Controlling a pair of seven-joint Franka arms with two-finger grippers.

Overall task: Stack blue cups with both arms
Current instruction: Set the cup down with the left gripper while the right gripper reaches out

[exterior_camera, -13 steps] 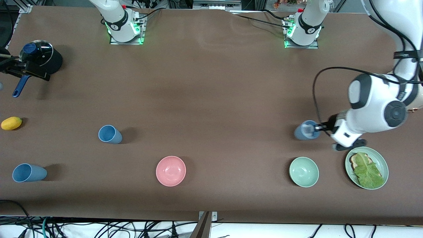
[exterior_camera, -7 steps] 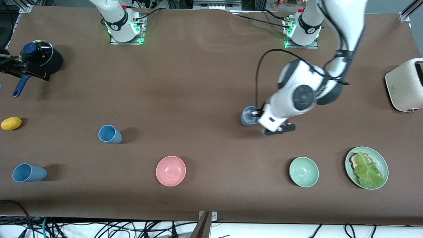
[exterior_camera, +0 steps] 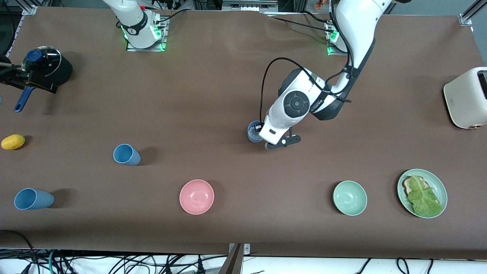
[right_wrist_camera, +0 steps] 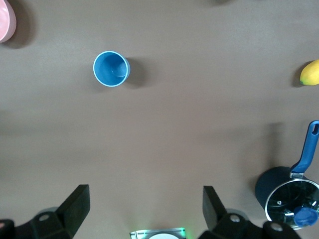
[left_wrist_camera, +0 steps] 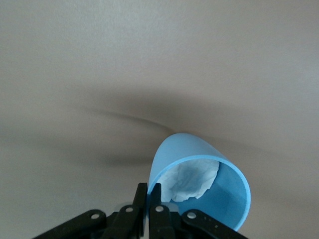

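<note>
My left gripper (exterior_camera: 259, 128) is shut on the rim of a blue cup (exterior_camera: 253, 133) and holds it low over the middle of the table. In the left wrist view the fingers (left_wrist_camera: 141, 195) pinch the cup's wall (left_wrist_camera: 212, 201), and something white and crumpled lies inside the cup. A second blue cup (exterior_camera: 126, 154) stands upright toward the right arm's end; it also shows in the right wrist view (right_wrist_camera: 111, 68). A third blue cup (exterior_camera: 32, 199) stands nearer the front camera, close to the table's end. My right gripper (right_wrist_camera: 144, 209) is open and empty, high over the table by its base.
A pink bowl (exterior_camera: 196, 196), a pale green bowl (exterior_camera: 349, 198) and a green plate (exterior_camera: 441, 188) with bread and lettuce stand near the front edge. A toaster (exterior_camera: 466, 97) is at the left arm's end. A lidded black pot (exterior_camera: 47, 66) and a lemon (exterior_camera: 13, 141) are at the right arm's end.
My left arm has carried the blue cup from beside the green plate to over the middle of the table, toward the right arm's end. The right arm has not moved.
</note>
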